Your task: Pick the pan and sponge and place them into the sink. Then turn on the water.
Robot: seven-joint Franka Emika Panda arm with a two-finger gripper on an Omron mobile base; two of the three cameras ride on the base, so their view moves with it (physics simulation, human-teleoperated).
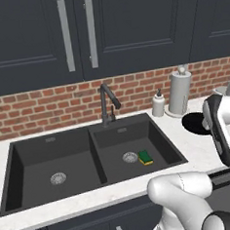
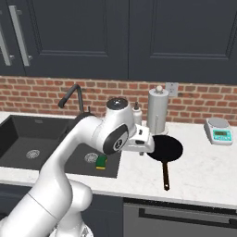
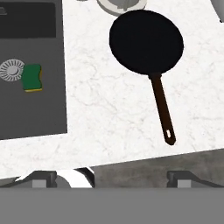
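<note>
Bench (image 3: 113, 113): white marble, holds pan (image 3: 146, 41)
Sink (image 1: 23, 163): sponge (image 1: 145, 157) in right basin
End effector (image 3: 111, 177): spread, holding nothing

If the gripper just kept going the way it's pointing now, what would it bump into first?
Most likely the bare counter, between the pan and the sink. The gripper looks down on that white stretch, though depth is hard to judge.

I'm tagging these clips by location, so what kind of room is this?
A rendered home kitchen, most likely: a double-basin sink under dark cabinets, and a frying pan on the marble counter.
</note>
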